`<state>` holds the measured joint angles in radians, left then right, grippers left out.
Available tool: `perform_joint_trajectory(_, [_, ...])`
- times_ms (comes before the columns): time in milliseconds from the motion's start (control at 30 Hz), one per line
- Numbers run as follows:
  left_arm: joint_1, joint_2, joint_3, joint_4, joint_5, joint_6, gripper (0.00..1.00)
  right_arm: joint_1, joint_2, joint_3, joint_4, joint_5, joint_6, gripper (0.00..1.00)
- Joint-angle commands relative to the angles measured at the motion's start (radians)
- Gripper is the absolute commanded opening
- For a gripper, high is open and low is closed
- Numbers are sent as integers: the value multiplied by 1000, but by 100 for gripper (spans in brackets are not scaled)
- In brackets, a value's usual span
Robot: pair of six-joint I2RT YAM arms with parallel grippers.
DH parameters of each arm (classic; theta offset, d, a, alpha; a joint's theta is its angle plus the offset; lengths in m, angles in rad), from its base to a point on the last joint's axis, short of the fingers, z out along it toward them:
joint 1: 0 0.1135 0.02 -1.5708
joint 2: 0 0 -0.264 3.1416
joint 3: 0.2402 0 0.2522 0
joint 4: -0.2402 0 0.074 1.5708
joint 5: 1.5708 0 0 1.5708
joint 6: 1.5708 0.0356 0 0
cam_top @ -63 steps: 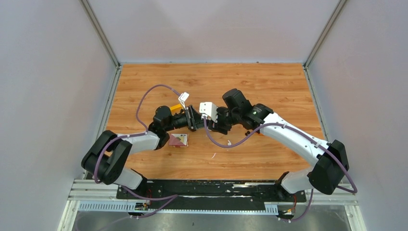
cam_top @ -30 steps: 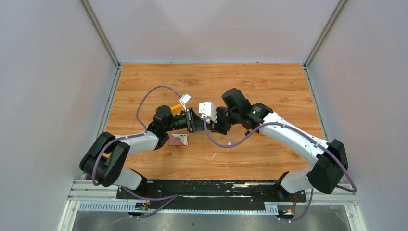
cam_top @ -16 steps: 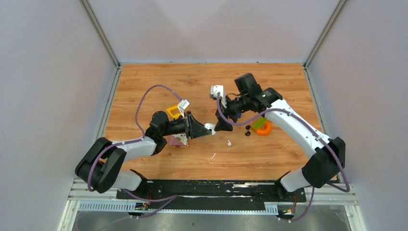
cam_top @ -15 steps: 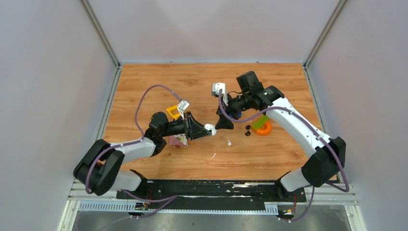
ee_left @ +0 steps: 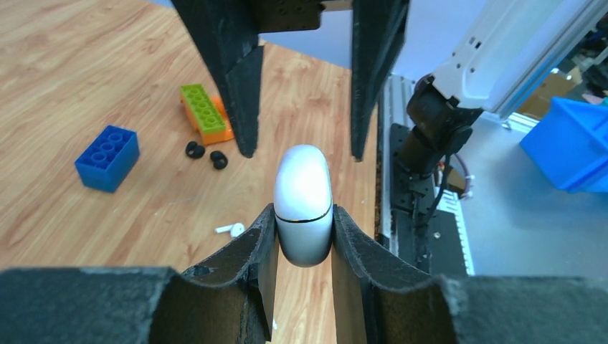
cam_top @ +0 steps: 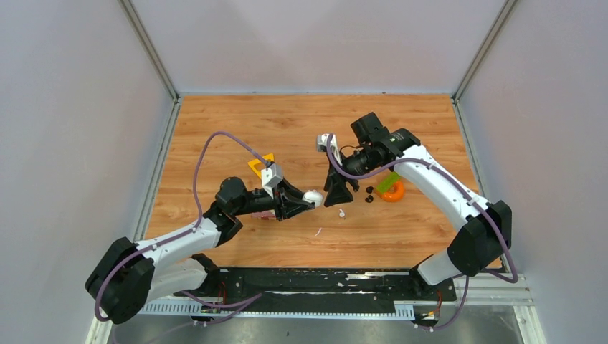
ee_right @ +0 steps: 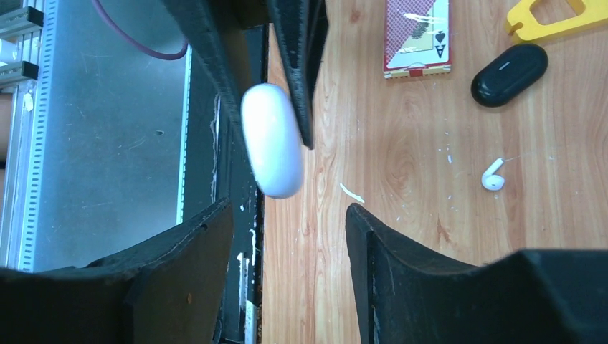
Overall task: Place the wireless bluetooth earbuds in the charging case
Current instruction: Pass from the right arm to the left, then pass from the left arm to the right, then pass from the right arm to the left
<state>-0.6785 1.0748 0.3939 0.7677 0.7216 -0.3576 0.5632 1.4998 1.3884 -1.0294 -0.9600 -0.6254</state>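
My left gripper [ee_left: 304, 215] is shut on the charging case [ee_left: 304, 204], a closed white rounded case held off the table with its lid seam showing. From above the case [cam_top: 313, 196] sits mid-table at the tips of the left gripper [cam_top: 308, 199]. My right gripper [cam_top: 338, 198] points down just right of it, open and empty. In the right wrist view the case [ee_right: 272, 140] hangs just beyond the open right gripper [ee_right: 287, 215], apart from its fingers. One white stemmed earbud [cam_top: 342, 213] lies on the wood by the right fingers, the same earbud [ee_right: 493, 175] [ee_left: 231, 230] in both wrist views.
A black oval earbud case, a playing-card box [ee_right: 417, 36] and a yellow piece [cam_top: 259, 165] lie left of centre. A green-and-orange brick [cam_top: 391, 188], a blue brick [ee_left: 106, 158] and two small black bits [cam_top: 369, 194] lie on the right. A thin white sliver [cam_top: 317, 231] lies nearer the front.
A second ago both grippers met at the case. The right one let go and swung back, then came down beside it. The left arm carried the case nearer.
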Motion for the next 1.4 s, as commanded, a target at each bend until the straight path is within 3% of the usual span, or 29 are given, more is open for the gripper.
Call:
perform_joint_trajectory(0, [-3,-8,0,-8,-37,86,14,34,-25,21,-10,-47,-15,58])
perform_joint_trajectory(333, [-3,12,4,7,-21,69,13,84,16,34,10,-14,-16,54])
perform_joint_trajectory(700, [-4,45,2,71,13,9,16,126,55,46,20,-1,-12,25])
perform_joint_trajectory(800, [-6,37,8,22,8,36,26,127,46,57,11,43,-30,14])
perform_joint_trajectory(867, [-9,27,17,-40,-7,70,36,127,32,67,-7,93,-61,13])
perform_joint_trajectory(967, [-18,9,40,-151,-38,143,45,129,33,96,-66,174,-136,12])
perform_joint_trajectory(1367, [-41,10,27,-120,-47,145,54,185,85,158,-137,288,-202,12])
